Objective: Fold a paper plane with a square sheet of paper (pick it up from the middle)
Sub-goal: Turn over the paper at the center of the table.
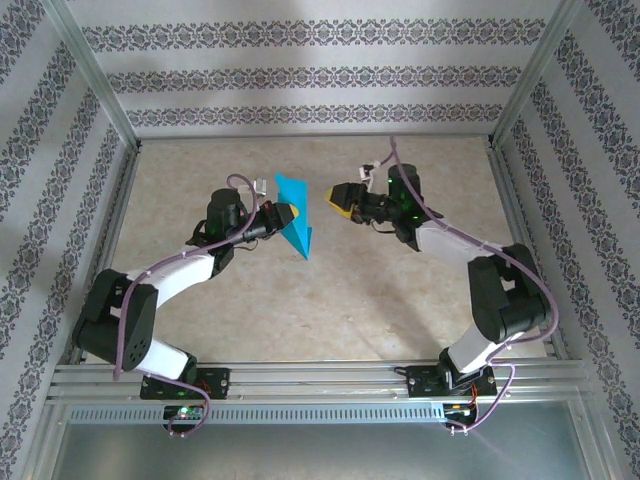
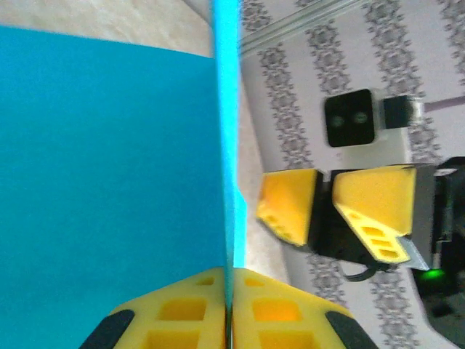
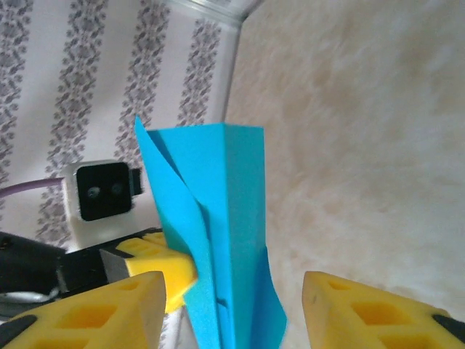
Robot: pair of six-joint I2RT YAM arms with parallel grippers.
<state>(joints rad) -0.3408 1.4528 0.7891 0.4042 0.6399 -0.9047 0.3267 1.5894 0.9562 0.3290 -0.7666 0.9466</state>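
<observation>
Two pincers raised over the middle of the worktop, tips facing each other, not touching. Left pincer: clamped shut on the paper plane, yellow pads flat together with the teal paper sandwiched in the seam. Clear in the left wrist view: left pincer at the bottom edge, paper plane running away from it, one fold edge-on and one broad flat face to the left. Paper plane: folded, not flat. From above, a narrow teal wedge standing on edge, wide end on the far side, point on the near side, carried above the worktop. Tip contact with the surface: can't tell. Right pincer: wide open, nothing held, just beside the upper part of the wedge with a gap. Same story in the right wrist view: right pincer with both yellow fingers spread toward the bottom corners, paper plane upright beyond them with overlapped layers and a loose flap, left pincer's yellow pad pinching it from the left. Also from the left wrist: right pincer with a clear gap between its two pads, off to the right of the paper.
</observation>
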